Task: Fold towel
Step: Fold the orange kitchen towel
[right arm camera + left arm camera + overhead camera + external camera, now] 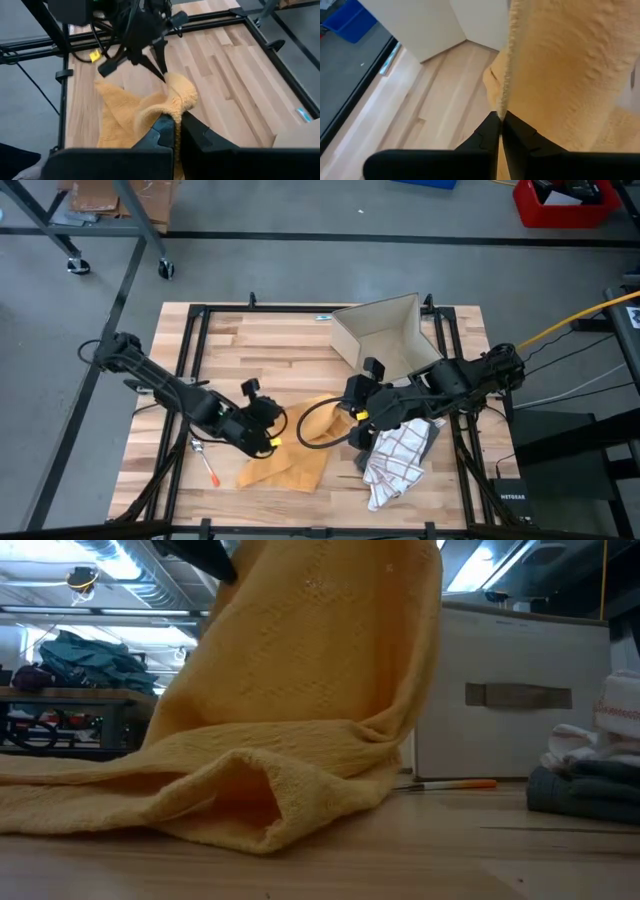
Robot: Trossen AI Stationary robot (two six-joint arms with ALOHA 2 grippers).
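Note:
The yellow towel lies partly on the wooden table, near its front edge. Part of it is drawn up between my two grippers. In the low view the towel rises as a sheet from the bunched folds that rest on the table. My left gripper is shut on the towel at its left side. My right gripper is shut on it at its right side. In the right wrist view the left gripper shows farther off, at the towel's raised tip. My left gripper pinches an edge of the towel between its two shut fingers, slanting down. The cloth rises past the fingertips as a sheet, and its lower part lies on the table. My right gripper pinches a rolled fold of the towel between its two shut fingers, slanting down from the table's right side. The fold curves up clear of the table, and the cloth beyond it lies slack on the wood.
An open white box stands at the back right. A white checked cloth on a grey one lies at the front right. An orange-handled tool lies left of the towel. Black frame rails run along the table's edges.

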